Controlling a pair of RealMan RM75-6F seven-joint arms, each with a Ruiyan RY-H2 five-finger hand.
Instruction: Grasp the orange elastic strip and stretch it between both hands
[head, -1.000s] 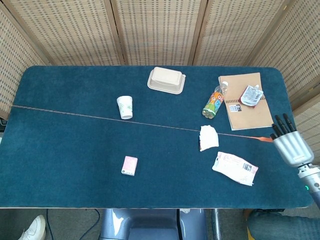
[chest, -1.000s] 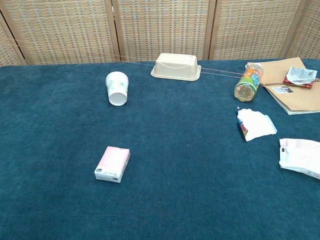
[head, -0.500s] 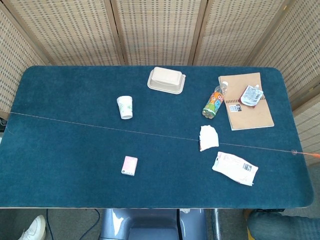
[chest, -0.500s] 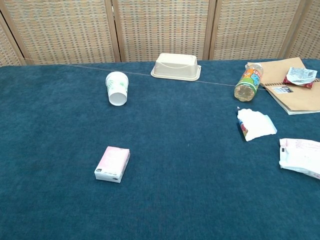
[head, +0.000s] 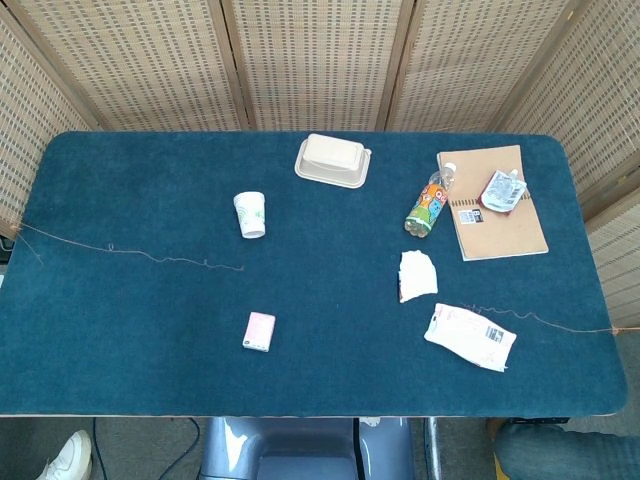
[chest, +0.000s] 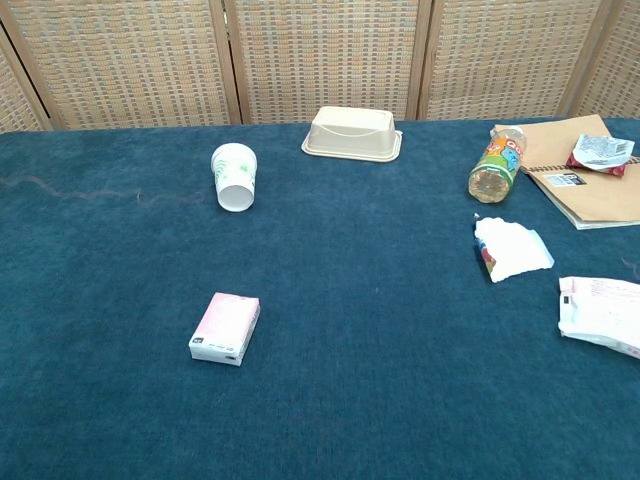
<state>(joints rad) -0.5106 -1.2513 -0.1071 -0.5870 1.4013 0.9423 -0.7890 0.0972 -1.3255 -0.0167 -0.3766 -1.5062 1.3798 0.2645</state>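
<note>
The orange elastic strip is a very thin thread lying slack on the blue table. One wavy stretch (head: 150, 256) runs from the left edge toward the table's middle. A second stretch (head: 560, 324) runs from beside the white packet to the right edge. No thread shows between the two stretches. The chest view shows the left stretch faintly (chest: 90, 193). Neither hand appears in the head view or the chest view.
On the table stand a paper cup (head: 251, 214), a beige lidded box (head: 333, 160), a lying bottle (head: 428, 205), a brown notebook (head: 500, 225) with a pouch (head: 501, 190), a crumpled white paper (head: 416, 275), a white packet (head: 470, 336) and a pink box (head: 259, 331).
The thread was stretched taut across the table; now it lies slack in two wavy stretches. The right hand, at the right edge a second ago, has left the view.
</note>
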